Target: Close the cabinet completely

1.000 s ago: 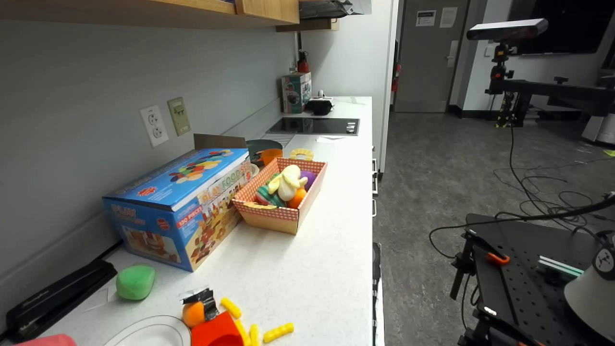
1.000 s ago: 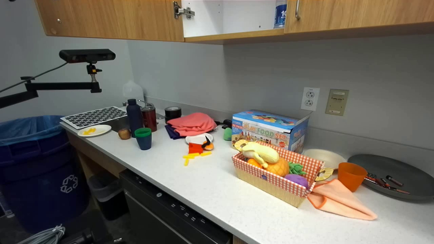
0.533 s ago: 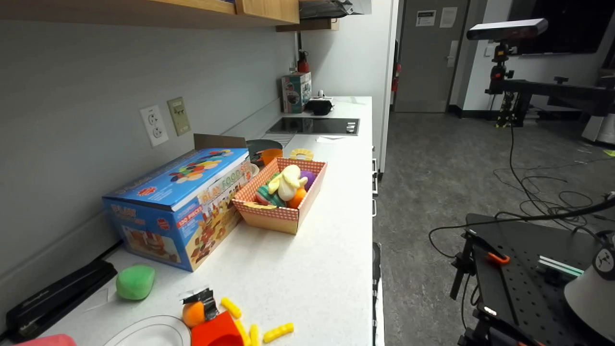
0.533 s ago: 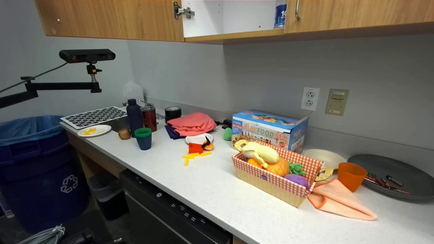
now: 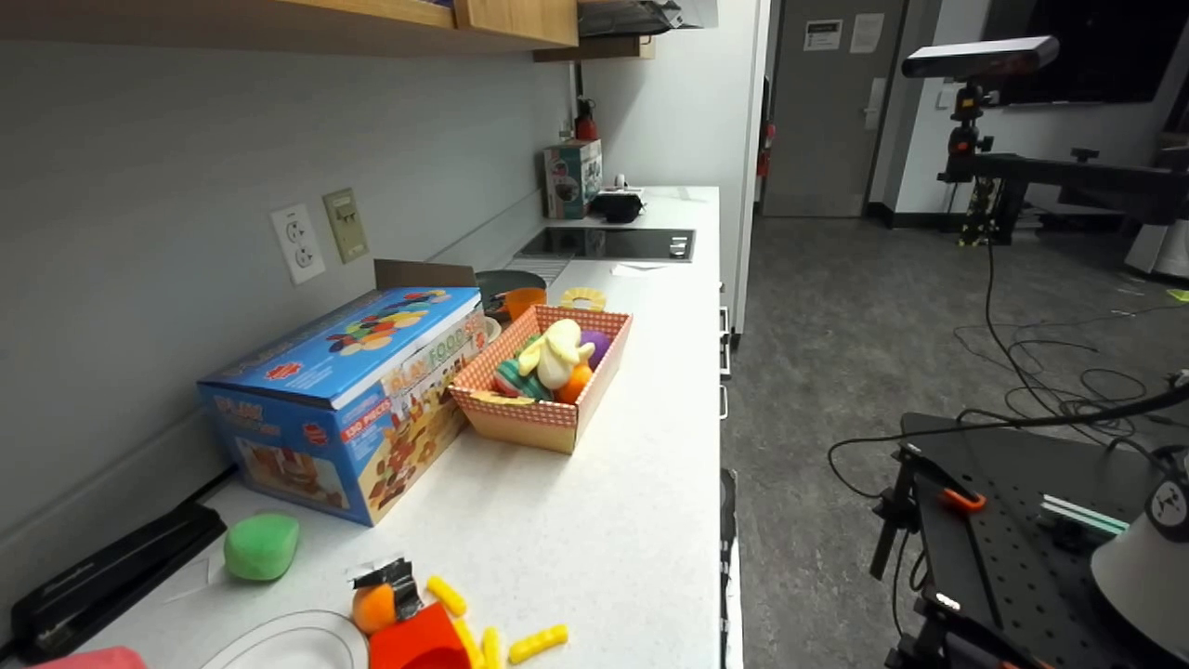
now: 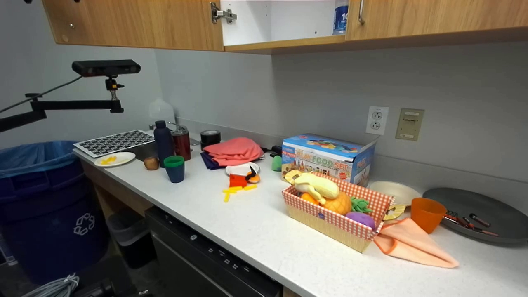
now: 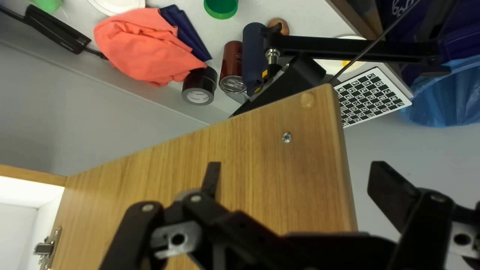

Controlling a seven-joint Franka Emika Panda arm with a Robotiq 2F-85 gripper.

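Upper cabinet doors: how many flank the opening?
2: in an exterior view, an open door left of the opening, a shut door right of it; both partly out of frame.

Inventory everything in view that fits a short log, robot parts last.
Flat wooden cabinet door: 1, brown, hinged open above the counter
Labelled bottle: 1, blue label, inside the cabinet
Rectangular checked-rim basket: 1, tan, on the counter, holding toy produce
Rectangular cardboard box: 1, blue, beside the basket
Flat round platter: 1, dark grey, on the counter
Tapered plastic cup: 1, orange, by the platter
Crumpled cloth: 1, coral, on the counter
Cylindrical bottle: 1, navy, on the counter
Recycling bin: 1, blue, beside the counter
Robot base: 1, white, on a black stand
Claw: 1, black, open near the door's edge
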